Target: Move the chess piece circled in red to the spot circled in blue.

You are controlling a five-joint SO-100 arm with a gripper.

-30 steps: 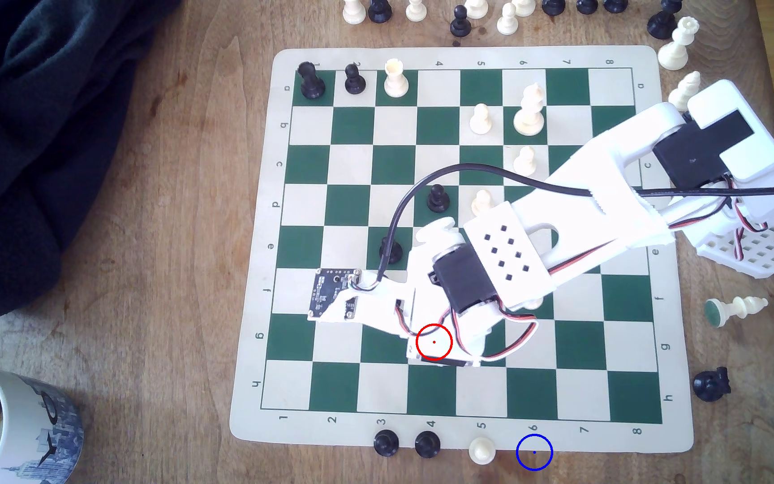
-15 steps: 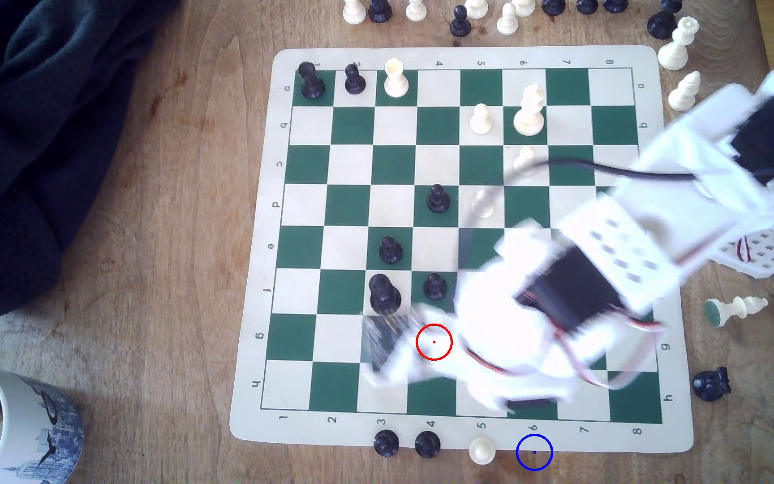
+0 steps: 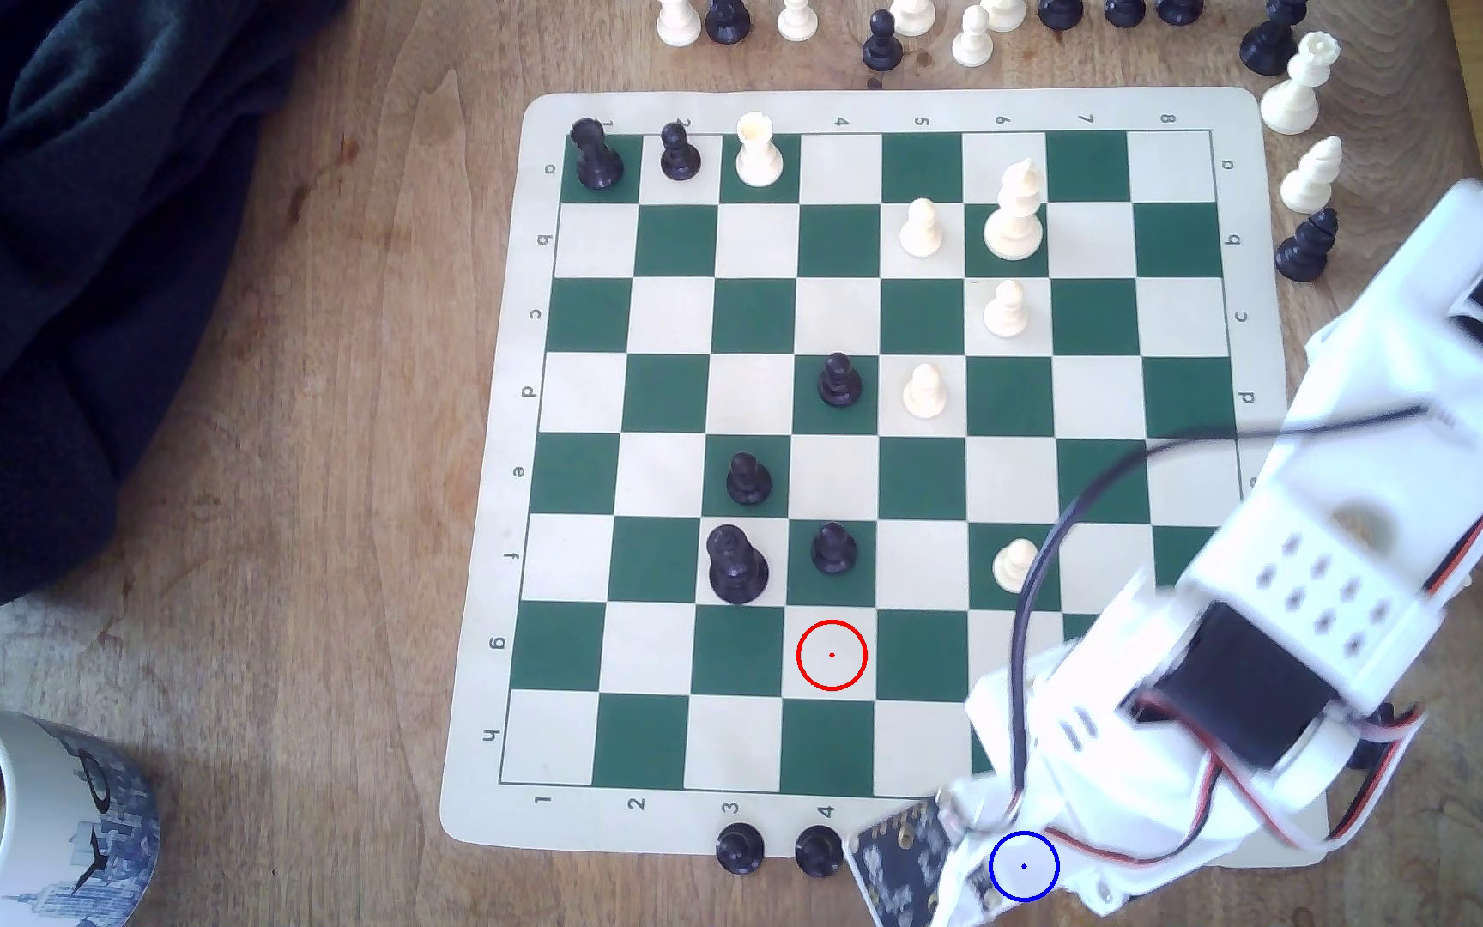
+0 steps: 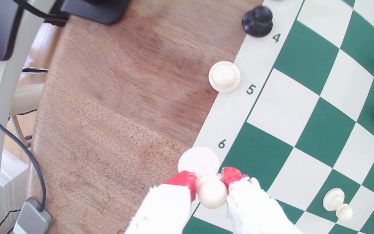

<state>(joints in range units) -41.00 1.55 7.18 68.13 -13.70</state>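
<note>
In the wrist view my gripper point(image 4: 208, 177), with red-tipped fingers point(image 4: 185, 178), is shut on the head of the cream-white pawn point(image 4: 212, 194). The pawn's round base sits over the mat's border beside the "6" label, at the wood's edge. I cannot tell whether the base touches down. In the exterior view my white arm point(image 3: 1237, 642) reaches to the board's near edge. Its wrist covers the spot circled in blue point(image 3: 1023, 865). The red ring point(image 3: 832, 655) lies on a bare light square.
Another white pawn point(image 4: 224, 76) stands by the "5" label, close to the held one, with black pawns point(image 3: 738, 847) further along. A mug point(image 3: 7, 802) is at the exterior view's lower left and dark cloth point(image 3: 96, 267) at the upper left. The table edge point(image 4: 44, 117) is close.
The arm swung from the red-ringed square toward the exterior view's lower right, carrying the pawn. Its wrist now covers the blue ring, and the red-ringed square is bare.
</note>
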